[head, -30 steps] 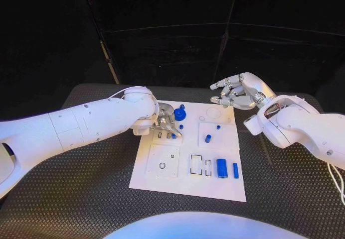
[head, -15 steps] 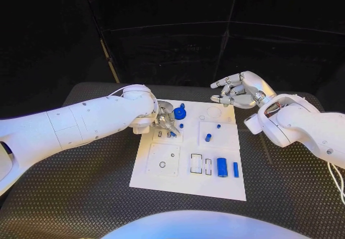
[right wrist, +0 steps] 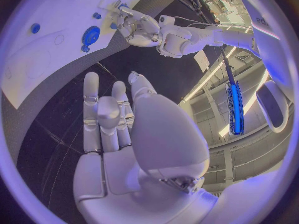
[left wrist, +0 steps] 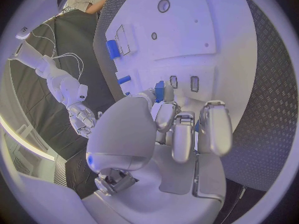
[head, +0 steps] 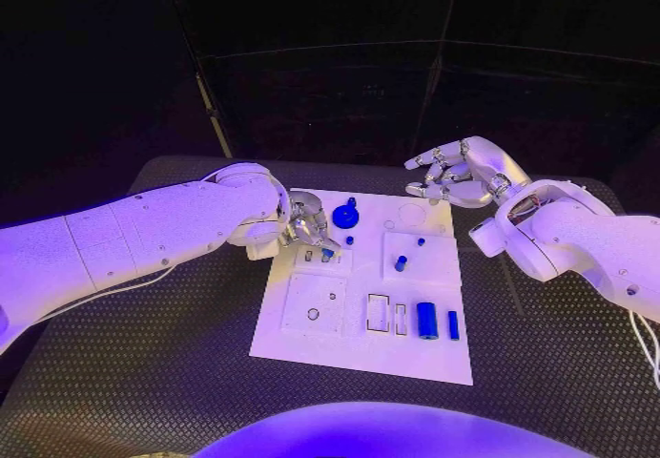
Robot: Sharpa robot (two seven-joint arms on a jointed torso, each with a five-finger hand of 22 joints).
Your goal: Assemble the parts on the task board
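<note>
The white task board (head: 360, 339) lies mid-table. My left hand (head: 305, 223) hovers over its far left part with fingers curled; the left wrist view shows a small blue part (left wrist: 159, 90) pinched at the thumb and fingertip, just short of two narrow slots (left wrist: 194, 83). A round blue knobbed part (head: 344, 218) stands beside that hand. Small blue pegs (head: 401, 262) stand mid-board, and a blue cylinder (head: 426, 321) and a blue bar (head: 453, 324) lie at the near right. My right hand (head: 454, 176) is raised beyond the board's far right corner, fingers apart, holding nothing.
The black ribbed table (head: 165, 382) surrounds the board with free room on both sides. A square plate with a small hole (head: 314, 310) and rectangular cut-outs (head: 379, 313) sit on the board's near half. My left forearm (head: 152, 239) crosses the table's left side.
My left hand has shifted a little toward the far edge of the board. The right hand has stayed almost where it was.
</note>
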